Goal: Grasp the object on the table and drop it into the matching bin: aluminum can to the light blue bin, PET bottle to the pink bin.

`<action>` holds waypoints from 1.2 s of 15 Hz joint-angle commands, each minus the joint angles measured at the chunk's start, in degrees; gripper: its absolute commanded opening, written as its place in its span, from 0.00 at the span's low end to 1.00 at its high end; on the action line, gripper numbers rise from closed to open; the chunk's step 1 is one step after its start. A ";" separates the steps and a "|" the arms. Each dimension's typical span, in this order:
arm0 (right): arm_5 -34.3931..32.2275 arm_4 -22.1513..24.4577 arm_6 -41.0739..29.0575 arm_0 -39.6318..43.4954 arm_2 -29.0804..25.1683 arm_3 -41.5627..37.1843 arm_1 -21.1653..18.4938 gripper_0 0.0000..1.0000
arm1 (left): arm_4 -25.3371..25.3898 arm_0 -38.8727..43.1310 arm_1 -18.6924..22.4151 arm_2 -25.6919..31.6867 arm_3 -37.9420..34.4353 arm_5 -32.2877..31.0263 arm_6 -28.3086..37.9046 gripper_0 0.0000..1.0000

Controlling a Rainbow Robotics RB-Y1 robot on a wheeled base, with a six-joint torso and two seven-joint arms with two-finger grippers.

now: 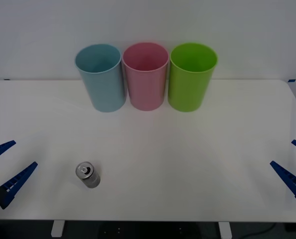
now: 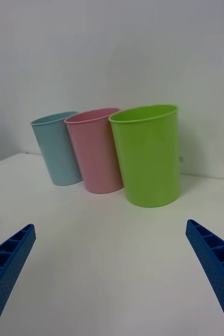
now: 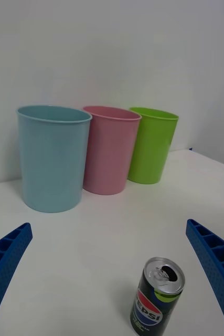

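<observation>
A small dark can (image 1: 88, 175) with a shiny silver top stands upright on the white table (image 1: 188, 149), near its front left. In the left wrist view the can (image 3: 157, 303) shows a Pepsi label and an opened tab. My left gripper (image 1: 4, 167) hovers open at the table's left edge, a little left of the can, touching nothing. My right gripper (image 1: 293, 167) is open at the right edge, far from the can. The light blue bin (image 1: 101, 77) and pink bin (image 1: 146, 75) stand at the back.
A lime green bin (image 1: 190, 75) stands right of the pink one, all three touching in a row against the white wall. Bare tabletop lies between the can and the bins.
</observation>
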 commanded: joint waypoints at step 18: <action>0.00 0.00 0.00 0.00 0.00 0.00 0.00 1.00 | -5.38 -0.66 3.28 -2.14 5.88 -0.57 -3.95 1.00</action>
